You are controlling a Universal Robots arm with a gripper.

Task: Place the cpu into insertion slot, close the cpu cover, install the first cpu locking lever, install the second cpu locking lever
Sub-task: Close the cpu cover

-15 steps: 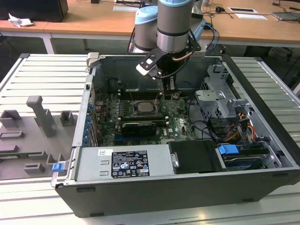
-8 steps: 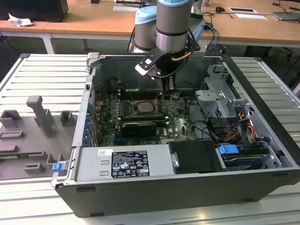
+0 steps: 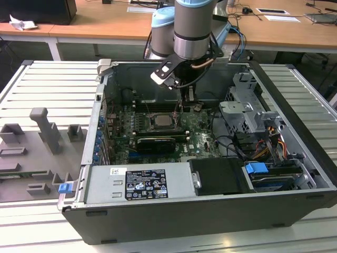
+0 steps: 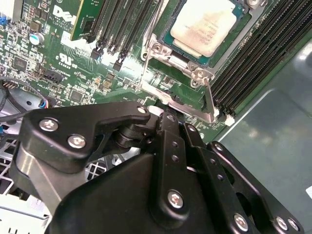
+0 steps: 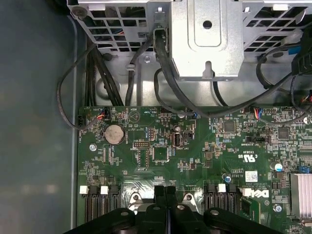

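While the cpu lay seated in the insertion slot, the gripper stood just to the exterior view's right of it, fingers drawn together. A locking lever seemed the step in hand: press steadily, clear of the cpu. The second wrist view showed the cpu cover framing the cpu beside that lever; the first wrist view, a metal cage.
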